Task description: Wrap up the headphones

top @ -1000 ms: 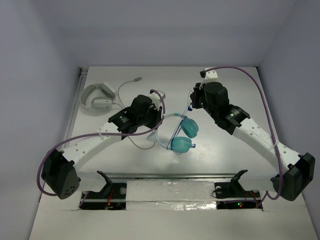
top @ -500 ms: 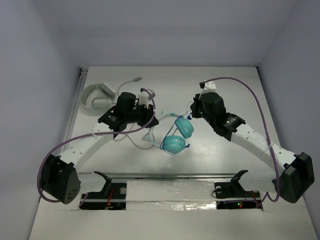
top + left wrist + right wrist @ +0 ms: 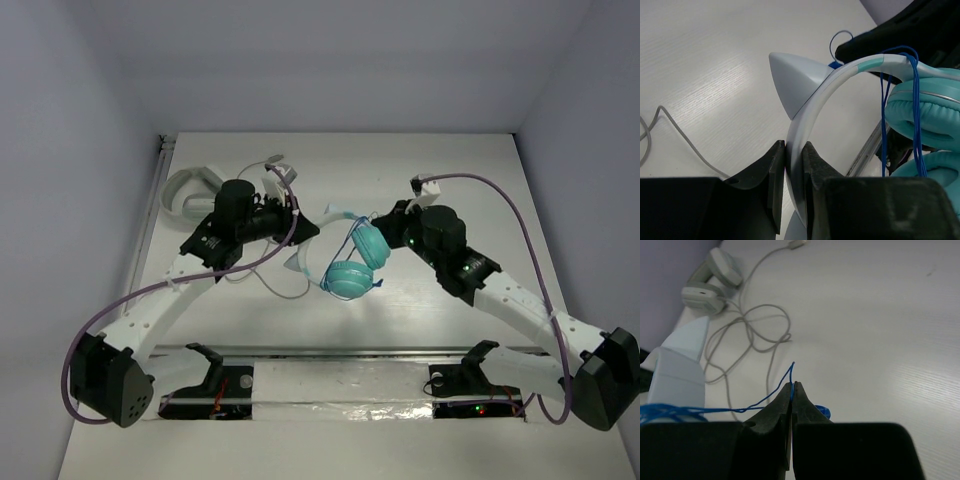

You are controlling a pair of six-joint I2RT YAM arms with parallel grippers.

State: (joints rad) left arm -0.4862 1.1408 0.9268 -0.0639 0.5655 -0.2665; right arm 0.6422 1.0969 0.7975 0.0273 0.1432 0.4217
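The headphones (image 3: 350, 262) have teal ear cups, a white headband and a thin blue cable. They hang above the table's middle between both arms. My left gripper (image 3: 298, 228) is shut on the white headband (image 3: 810, 107); the teal cups (image 3: 925, 120) with blue cable strands over them show at the right of the left wrist view. My right gripper (image 3: 385, 222) is shut on the blue cable (image 3: 767, 399), which runs left from its fingertips (image 3: 792, 386) to the headband (image 3: 680, 365). A blue bit, perhaps the plug (image 3: 824, 412), peeks out behind the fingers.
White-grey headphones (image 3: 192, 192) lie at the back left, their grey cable (image 3: 262, 282) looping across the table under my left arm; they also show in the right wrist view (image 3: 710, 277). A metal rail (image 3: 350, 352) runs along the near edge.
My left arm raised the headphones by the headband. My right gripper moved down and left to the ear cups, holding the blue cable.
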